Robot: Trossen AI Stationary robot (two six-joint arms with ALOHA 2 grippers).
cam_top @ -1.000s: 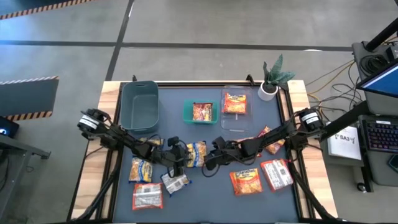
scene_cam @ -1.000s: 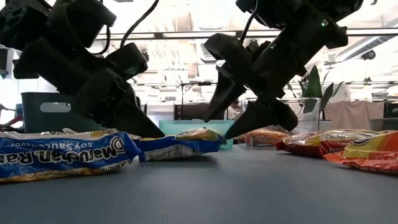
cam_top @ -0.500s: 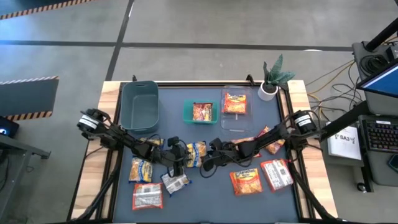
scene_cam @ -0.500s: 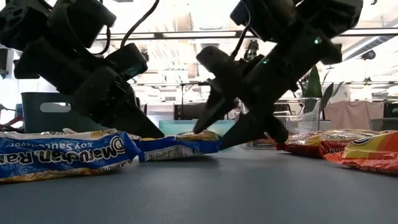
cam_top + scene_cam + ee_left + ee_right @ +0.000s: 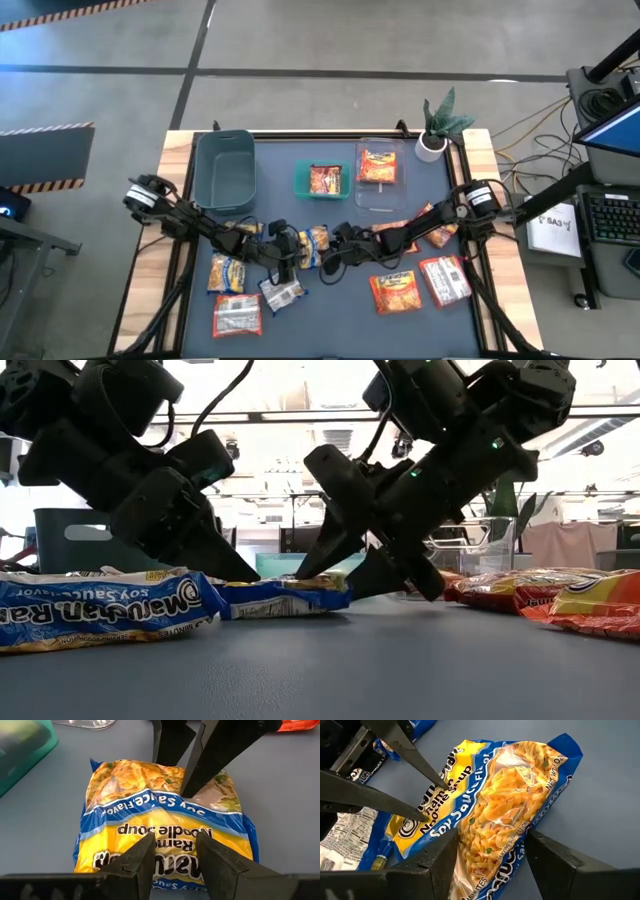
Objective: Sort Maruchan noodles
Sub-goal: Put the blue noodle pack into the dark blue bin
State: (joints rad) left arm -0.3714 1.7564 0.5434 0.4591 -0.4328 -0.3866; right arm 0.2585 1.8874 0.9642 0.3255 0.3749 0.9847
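Note:
A yellow-and-blue Maruchan packet (image 5: 314,243) lies flat on the dark mat between my two grippers. My left gripper (image 5: 297,252) is open at the packet's label end (image 5: 165,832) and slants down from the table's left. My right gripper (image 5: 331,250) is open too and slants down from the right. Its fingers stand over the end with the noodle picture (image 5: 495,820), one toward each long edge. In the low view the packet (image 5: 285,592) sits under the left gripper (image 5: 240,568) and the right gripper (image 5: 368,582). My left gripper has its open fingertips (image 5: 441,784) on top of the packet's yellow label end, slanting down from the table's left; the packet lies flat on the mat. My right gripper has one fingertip (image 5: 308,571) at the top of the packet's noodle-picture end; I cannot tell whether it touches.
Other packets lie around: yellow-and-blue (image 5: 227,272), red-and-white (image 5: 237,315) (image 5: 283,292) (image 5: 445,280), orange (image 5: 395,292) (image 5: 440,232). At the far side stand a grey-green bin (image 5: 225,170), a small green bin (image 5: 301,180) and a clear bin (image 5: 378,200), the last two each holding an orange packet. A potted plant (image 5: 435,125) stands at the far right corner.
My right gripper has moved toward the table's left and down, onto the yellow-and-blue packet, staying open. My left gripper has kept still.

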